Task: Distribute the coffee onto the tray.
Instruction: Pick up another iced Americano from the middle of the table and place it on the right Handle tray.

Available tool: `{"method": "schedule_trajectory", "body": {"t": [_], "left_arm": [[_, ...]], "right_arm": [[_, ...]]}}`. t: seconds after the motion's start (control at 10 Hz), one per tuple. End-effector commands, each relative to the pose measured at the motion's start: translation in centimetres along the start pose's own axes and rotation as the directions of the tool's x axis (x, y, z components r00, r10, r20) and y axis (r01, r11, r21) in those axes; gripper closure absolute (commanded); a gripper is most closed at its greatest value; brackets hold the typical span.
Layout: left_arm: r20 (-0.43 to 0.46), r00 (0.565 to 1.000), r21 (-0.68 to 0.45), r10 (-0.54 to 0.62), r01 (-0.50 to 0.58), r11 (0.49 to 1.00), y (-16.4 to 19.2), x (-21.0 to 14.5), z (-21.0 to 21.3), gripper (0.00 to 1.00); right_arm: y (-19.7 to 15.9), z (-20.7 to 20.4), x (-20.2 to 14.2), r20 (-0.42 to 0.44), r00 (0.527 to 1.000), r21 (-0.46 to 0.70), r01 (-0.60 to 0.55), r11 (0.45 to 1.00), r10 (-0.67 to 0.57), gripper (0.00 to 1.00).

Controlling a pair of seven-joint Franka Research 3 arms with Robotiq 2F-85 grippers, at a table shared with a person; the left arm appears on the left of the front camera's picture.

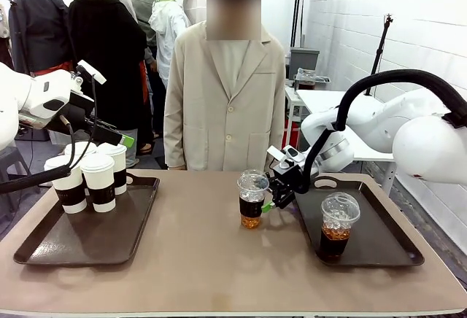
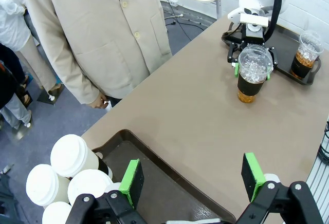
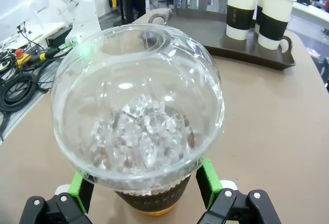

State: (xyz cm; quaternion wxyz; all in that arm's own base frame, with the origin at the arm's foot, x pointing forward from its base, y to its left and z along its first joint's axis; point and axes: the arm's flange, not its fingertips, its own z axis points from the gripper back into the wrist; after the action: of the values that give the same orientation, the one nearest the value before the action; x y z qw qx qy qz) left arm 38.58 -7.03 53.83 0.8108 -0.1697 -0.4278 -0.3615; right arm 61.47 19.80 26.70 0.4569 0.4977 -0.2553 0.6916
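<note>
- Right gripper (image 3: 144,203) has its green pads spread wide on either side of the sleeve of an iced coffee cup (image 3: 139,126); the wrist view puts the cup squarely between the fingers, though I cannot tell whether the pads touch it.
- In the front view that same iced coffee cup (image 1: 252,200) stands upright on the bare table near the middle, just left of the right tray (image 1: 387,256), with the right gripper (image 1: 276,195) reaching in from its right side.
- The key relation: the cup lies dead ahead of the right gripper, its long axis vertical, and the right tray is immediately to the right, so the right arm is clearly the nearer one for the carry.
- Left gripper (image 2: 193,180) hangs with jaws apart and nothing between them, above the left tray (image 2: 169,175), well apart from the iced cup.
- Count: two iced coffees, one on the table, a second iced cup (image 1: 338,227) already standing on the right tray.
- Four lidded paper cups (image 1: 93,176) cluster at the far end of the left tray.
- A person (image 1: 226,84) stands at the far side, hands down.
</note>
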Motion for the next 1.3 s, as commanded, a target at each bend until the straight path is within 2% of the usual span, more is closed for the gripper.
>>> {"method": "schedule_trajectory", "body": {"t": [0.0, 0.5, 0.6, 0.8, 1.2], "left_arm": [[-0.005, 1.000, -0.006, 0.002, -0.002, 1.000, 0.13, -0.12, 0.09, 0.00], [-0.005, 1.000, -0.006, 0.002, -0.002, 1.000, 0.13, -0.12, 0.09, 0.00], [-0.005, 1.000, -0.006, 0.002, -0.002, 1.000, 0.13, -0.12, 0.09, 0.00], [-0.005, 1.000, -0.006, 0.002, -0.002, 1.000, 0.13, -0.12, 0.09, 0.00], [-0.005, 1.000, -0.006, 0.002, -0.002, 1.000, 0.13, -0.12, 0.09, 0.00]], "right_arm": [[-0.84, -0.08, -0.07, -0.008, 1.000, 0.039, -0.012, 0.999, 0.012, 0.00], [-1.12, -0.82, -0.26, 0.030, 1.000, 0.072, -0.002, 0.997, -0.001, 0.00], [-1.18, -0.92, -0.24, 0.022, 1.000, 0.091, 0.018, 0.996, -0.020, 0.05], [-1.12, -0.92, -0.32, 0.052, 0.999, 0.093, -0.004, 0.996, -0.001, 0.36], [-1.20, -0.74, -0.51, 0.103, 0.995, 0.100, -0.011, 0.995, 0.001, 0.36]]}}
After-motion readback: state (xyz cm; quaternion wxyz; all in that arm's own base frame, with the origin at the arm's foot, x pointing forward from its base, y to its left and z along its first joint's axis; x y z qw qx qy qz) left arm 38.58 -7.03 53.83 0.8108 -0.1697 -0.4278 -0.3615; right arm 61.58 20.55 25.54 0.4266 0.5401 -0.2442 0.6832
